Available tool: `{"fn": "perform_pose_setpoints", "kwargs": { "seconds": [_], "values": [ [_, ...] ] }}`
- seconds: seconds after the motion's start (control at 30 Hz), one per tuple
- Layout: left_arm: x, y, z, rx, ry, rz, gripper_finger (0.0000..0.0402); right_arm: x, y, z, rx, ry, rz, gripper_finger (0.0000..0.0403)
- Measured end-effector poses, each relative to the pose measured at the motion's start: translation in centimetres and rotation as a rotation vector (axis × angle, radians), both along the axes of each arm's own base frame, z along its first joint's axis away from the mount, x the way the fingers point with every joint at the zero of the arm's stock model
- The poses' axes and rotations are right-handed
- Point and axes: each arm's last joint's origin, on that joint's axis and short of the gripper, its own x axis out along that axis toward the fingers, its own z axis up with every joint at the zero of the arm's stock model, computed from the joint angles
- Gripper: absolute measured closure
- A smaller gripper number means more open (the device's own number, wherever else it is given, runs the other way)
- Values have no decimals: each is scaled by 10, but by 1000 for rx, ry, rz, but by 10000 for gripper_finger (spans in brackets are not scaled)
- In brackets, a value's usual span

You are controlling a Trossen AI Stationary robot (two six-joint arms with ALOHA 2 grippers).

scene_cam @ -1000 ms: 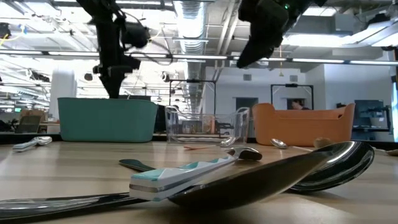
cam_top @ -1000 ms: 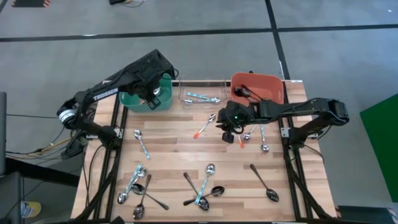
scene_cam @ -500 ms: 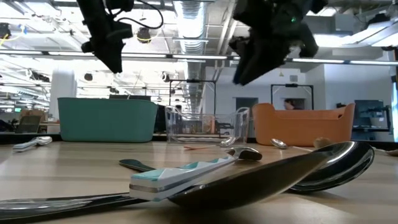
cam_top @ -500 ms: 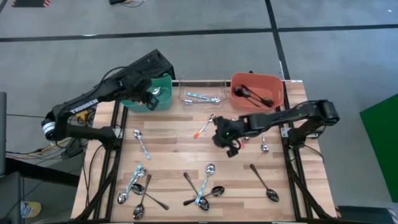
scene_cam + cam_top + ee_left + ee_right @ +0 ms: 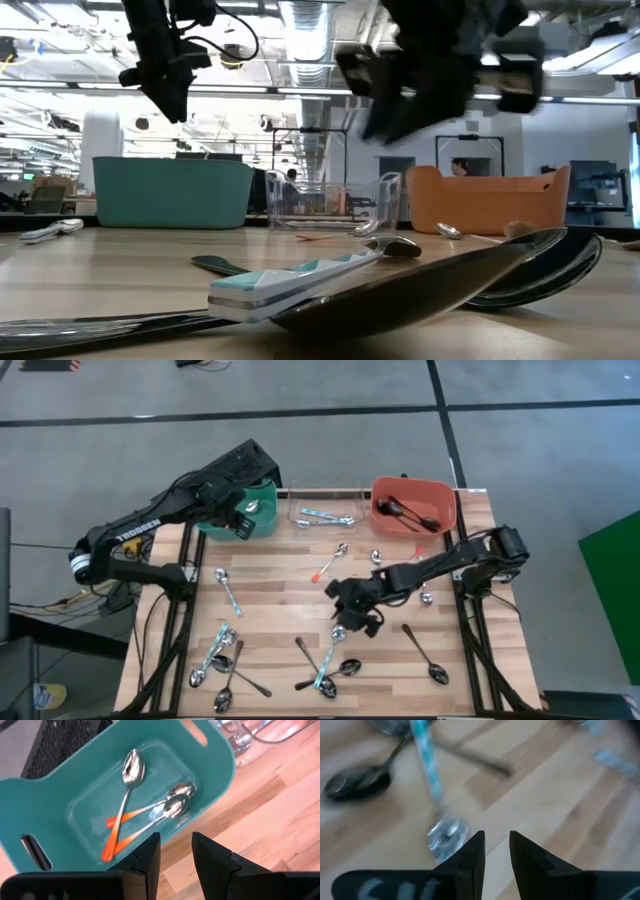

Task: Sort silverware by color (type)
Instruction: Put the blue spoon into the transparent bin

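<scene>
High view: the left hand [image 5: 243,518] hangs over the teal plastic bin [image 5: 262,495] at the far left of the pale wooden-slat tabletop [image 5: 280,600], and the right hand [image 5: 352,605] reaches low over the middle of the tabletop, just beside a blue-handled metal spoon [image 5: 331,651] that lies among dark-handled spoons [image 5: 345,668] near the front edge. Left wrist view shows the left hand's two dark fingers [image 5: 150,852] standing a narrow gap apart with nothing between them; below them the teal bin holds three shiny spoons with orange handles [image 5: 120,820]. Right wrist view shows the right hand's fingers [image 5: 472,852] likewise a narrow gap apart and empty, above the bowl of the blue-handled spoon, with a dark spoon [image 5: 357,777] lying near.

Between the bins, a clear plastic bin [image 5: 325,505] holds blue-handled spoons [image 5: 322,516], and an orange plastic bin [image 5: 412,505] at the far right holds dark-handled spoons [image 5: 402,512]. One orange-handled spoon [image 5: 329,562] lies on the bare wood in front of the clear bin. A blue-handled spoon [image 5: 228,590] lies alone toward the left side, a cluster of spoons [image 5: 220,662] sits at the front left corner, and a dark spoon [image 5: 426,655] lies at the front right. Two small spoons [image 5: 377,555] rest close to the right arm.
</scene>
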Motion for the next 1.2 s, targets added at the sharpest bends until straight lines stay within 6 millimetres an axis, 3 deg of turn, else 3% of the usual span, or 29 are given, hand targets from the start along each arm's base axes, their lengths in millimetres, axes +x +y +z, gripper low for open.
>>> {"fn": "perform_pose_setpoints", "kwargs": {
  "seconds": [0.3,0.77,1.1,1.2],
  "values": [
    [2,-5,-2,-21,-8,25,301,9,20,-28,72,42,139,290],
    [2,-6,-4,-8,32,-4,301,24,36,-43,161,7,113,290],
    [2,-5,-4,18,47,-10,301,23,38,-43,167,9,112,290],
    [2,-5,-4,18,47,-10,301,25,40,-52,155,19,129,290]
  ]
}}
